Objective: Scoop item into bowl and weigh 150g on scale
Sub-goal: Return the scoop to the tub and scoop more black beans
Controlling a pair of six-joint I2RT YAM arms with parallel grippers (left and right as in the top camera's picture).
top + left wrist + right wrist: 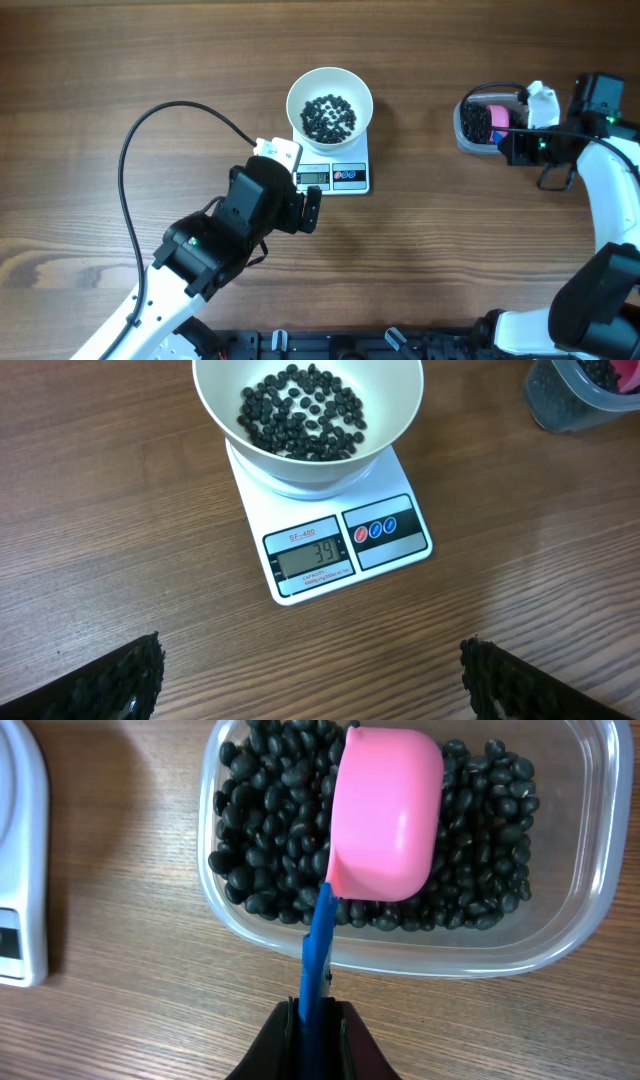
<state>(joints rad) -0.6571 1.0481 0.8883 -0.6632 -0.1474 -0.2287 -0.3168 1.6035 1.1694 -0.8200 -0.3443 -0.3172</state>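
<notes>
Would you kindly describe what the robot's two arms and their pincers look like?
Both arms have white links with black joint housings. The left arm carries a small green light and a thin black cable looping off it; the right arm also shows a green light. The left pincer has black fingers with a knobbly texture; the right pincer is smooth black.

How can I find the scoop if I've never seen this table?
Look at the right side of the wooden table, where a clear plastic tub is filled with black beans. The scoop rests on top of those beans, its thin handle pinched in the right gripper. It is the only pink thing there, with a blue handle, while its neighbours are black or clear.
</notes>
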